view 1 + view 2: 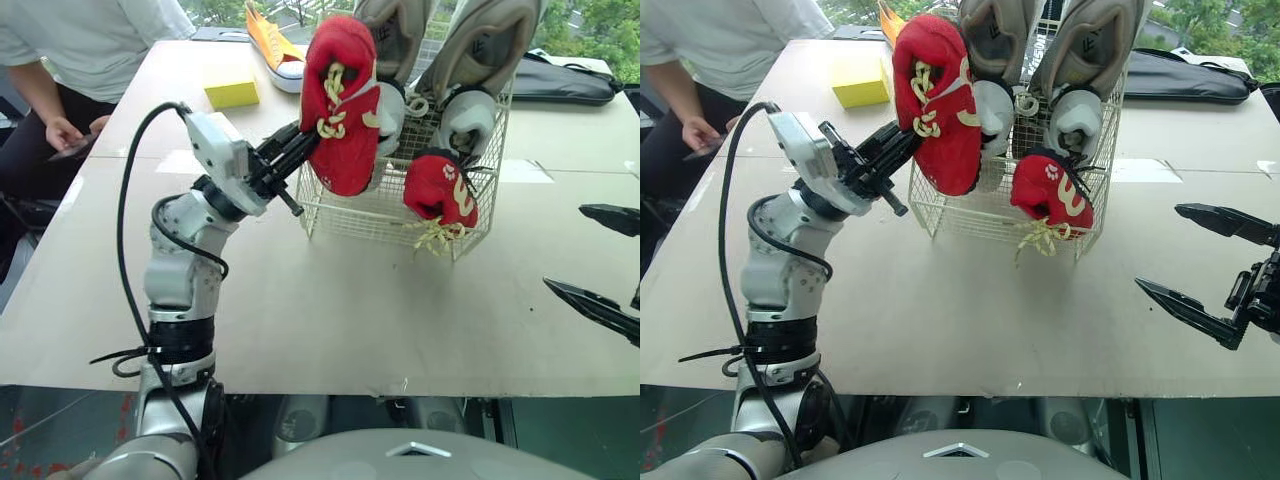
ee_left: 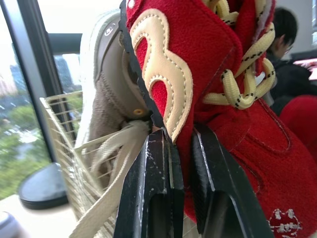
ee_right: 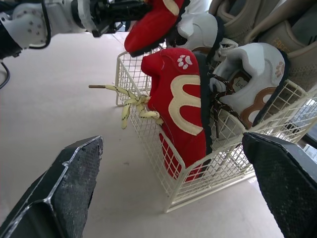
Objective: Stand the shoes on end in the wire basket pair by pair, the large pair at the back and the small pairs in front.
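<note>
My left gripper (image 1: 298, 152) is shut on the side edge of a red shoe with cream laces (image 1: 343, 100). It holds that shoe upright over the front left corner of the wire basket (image 1: 385, 215). The other red shoe (image 1: 440, 188) stands on end in the basket's front right, its laces hanging out through the wire. Two large beige shoes (image 1: 485, 40) stand at the back. White shoes with brown trim (image 3: 247, 74) sit between them and the red ones. My right gripper (image 1: 1160, 248) is open, well above the table to the right of the basket.
An orange shoe (image 1: 270, 45) and a yellow block (image 1: 232, 93) lie on the table behind and to the left of the basket. A black bag (image 1: 560, 80) lies at the back right. A person (image 1: 60, 60) sits at the table's left edge.
</note>
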Tool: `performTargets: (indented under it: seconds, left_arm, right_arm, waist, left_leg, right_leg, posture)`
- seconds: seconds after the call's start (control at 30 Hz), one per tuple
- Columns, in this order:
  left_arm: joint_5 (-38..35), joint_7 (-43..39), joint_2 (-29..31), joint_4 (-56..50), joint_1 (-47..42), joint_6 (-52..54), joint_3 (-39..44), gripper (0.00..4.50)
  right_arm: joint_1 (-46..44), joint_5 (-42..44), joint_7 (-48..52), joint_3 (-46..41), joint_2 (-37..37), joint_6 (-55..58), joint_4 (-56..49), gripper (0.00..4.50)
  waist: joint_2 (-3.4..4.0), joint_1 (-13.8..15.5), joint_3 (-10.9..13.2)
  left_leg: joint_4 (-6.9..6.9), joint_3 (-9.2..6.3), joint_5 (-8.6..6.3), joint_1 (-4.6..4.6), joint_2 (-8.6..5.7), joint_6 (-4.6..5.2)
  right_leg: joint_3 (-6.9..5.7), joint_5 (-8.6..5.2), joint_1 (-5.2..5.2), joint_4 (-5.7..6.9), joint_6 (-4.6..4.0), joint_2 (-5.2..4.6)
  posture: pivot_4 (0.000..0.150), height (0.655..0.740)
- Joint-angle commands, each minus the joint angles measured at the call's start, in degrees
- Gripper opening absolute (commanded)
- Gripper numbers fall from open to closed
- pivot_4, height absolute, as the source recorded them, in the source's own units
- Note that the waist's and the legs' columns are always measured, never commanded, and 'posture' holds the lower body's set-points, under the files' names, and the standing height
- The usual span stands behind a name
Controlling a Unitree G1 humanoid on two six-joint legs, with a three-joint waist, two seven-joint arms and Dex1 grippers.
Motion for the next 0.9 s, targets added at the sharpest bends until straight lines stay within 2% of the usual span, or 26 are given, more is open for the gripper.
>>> performTargets:
  seconds: [0.03,0.17,0.37,0.5,0.6,0.63,0.7,0.8,0.83,0.9]
  left_arm:
    - [3.89,0.91,-0.56,4.54,-0.78,-8.4,-0.86,0.02]
    - [10.95,0.49,-1.39,13.74,-1.22,-23.82,-4.57,0.02]
    - [18.45,3.18,0.72,21.4,0.64,-36.22,-7.57,0.02]
    - [18.24,3.66,2.28,22.55,2.39,-36.57,-8.48,0.02]
    - [12.87,0.86,3.85,19.33,5.05,-29.61,-9.0,0.02]
    - [10.79,0.17,4.23,18.01,5.95,-26.53,-9.06,1.0]
    - [8.91,-0.69,5.42,15.8,7.24,-23.69,-9.16,1.8]
    - [4.28,-2.52,7.96,9.72,9.73,-17.89,-8.47,3.39]
    - [2.79,-2.51,8.51,7.84,10.19,-15.81,-7.95,3.49]
    - [0.12,-2.41,9.84,4.01,11.24,-12.12,-6.65,4.3]
  right_arm:
    - [-0.36,0.98,-0.5,-1.95,-0.39,-0.12,-1.51,4.5]
    - [-0.13,1.55,-1.34,-2.66,-0.54,0.4,-2.58,4.5]
    - [0.62,1.93,-2.3,-3.41,-0.25,0.96,-4.04,4.5]
    - [1.1,1.77,-2.54,-3.28,0.22,0.92,-4.41,4.5]
    - [0.95,1.23,-2.69,-2.26,0.38,0.55,-4.19,4.5]
    - [0.89,1.08,-2.71,-1.98,0.43,0.47,-4.12,4.5]
    - [0.8,0.89,-2.61,-1.65,0.51,0.36,-3.98,4.5]
    - [0.51,0.41,-2.12,-0.6,0.75,0.08,-3.32,4.5]
    - [0.31,0.24,-2.06,-0.17,0.84,-0.01,-3.11,4.5]
    - [-0.35,0.08,-2.18,0.93,0.89,0.02,-2.77,4.5]
  waist:
    - [0.0,-0.05,0.0]
    - [0.01,-0.08,-0.02]
    - [0.08,-0.04,-0.12]
    - [0.19,-0.12,-0.21]
    - [0.3,-0.17,-0.28]
    - [0.4,-0.31,-0.35]
    - [0.66,-0.28,-0.52]
    - [0.79,-0.15,-0.59]
    - [0.77,-0.12,-0.58]
    - [0.74,-0.18,-0.55]
  left_leg:
    - [0.0,-0.01,0.0,-0.01,0.0,0.0]
    - [0.0,-0.01,0.0,0.05,0.0,0.01]
    - [0.0,-0.05,-0.01,0.13,0.01,0.02]
    - [0.0,-0.06,-0.02,0.19,0.02,0.04]
    - [0.0,-0.11,-0.02,0.21,0.08,0.04]
    - [0.0,-0.11,-0.02,0.23,0.09,0.04]
    - [-0.01,-0.14,-0.05,0.26,0.22,0.09]
    - [-0.01,-0.12,-0.05,0.27,0.18,0.09]
    - [-0.01,-0.09,-0.05,0.26,0.16,0.09]
    - [-0.01,-0.11,-0.05,0.24,0.2,0.1]
  right_leg:
    - [0.0,0.0,0.0,-0.01,0.01,-0.01]
    - [-0.01,0.0,0.06,0.0,0.01,-0.01]
    - [-0.05,0.0,0.18,-0.06,0.02,-0.04]
    - [-0.01,0.0,0.21,-0.06,0.03,-0.06]
    - [-0.04,0.0,0.22,-0.05,0.03,-0.06]
    - [-0.04,0.0,0.22,-0.05,0.03,-0.06]
    - [-0.02,-0.01,0.22,-0.05,0.04,-0.06]
    - [-0.03,-0.02,0.22,-0.05,0.05,-0.05]
    - [-0.04,-0.03,0.22,-0.06,0.05,-0.04]
    - [-0.04,-0.04,0.22,-0.08,0.05,-0.04]
  posture:
    - [0.15,0.74]
    - [0.15,0.74]
    - [0.15,0.74]
    - [0.15,0.74]
    - [0.15,0.74]
    - [0.15,0.74]
    - [0.15,0.74]
    - [0.15,0.74]
    - [0.15,0.74]
    - [0.15,0.74]
